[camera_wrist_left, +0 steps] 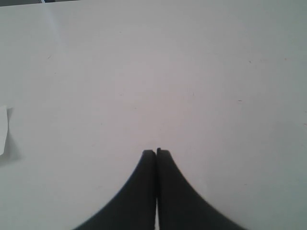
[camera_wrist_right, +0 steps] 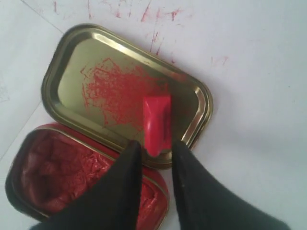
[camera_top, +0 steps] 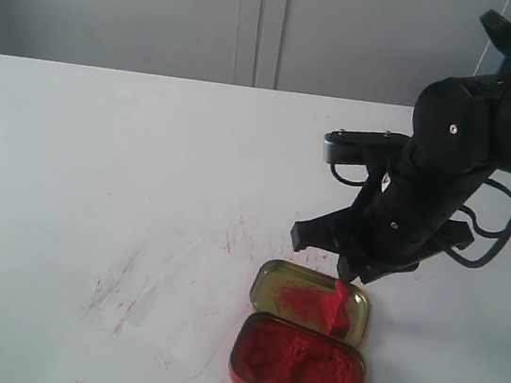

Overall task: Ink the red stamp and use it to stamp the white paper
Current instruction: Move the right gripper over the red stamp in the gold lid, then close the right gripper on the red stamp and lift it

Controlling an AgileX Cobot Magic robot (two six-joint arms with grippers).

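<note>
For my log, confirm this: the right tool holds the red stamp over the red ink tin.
Not quite. The right tool holds nothing, and the red stamp is in the gold lid, not the red ink tin; the right wrist view shows it.

Bright, even light, soft shadows; all three views slightly blurred.

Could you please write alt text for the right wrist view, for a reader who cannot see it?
The right hand is open above the red stamp in the gold lid, which is smeared with red. The open ink tin, full of red ink, lies beside the lid on the white table.
</note>
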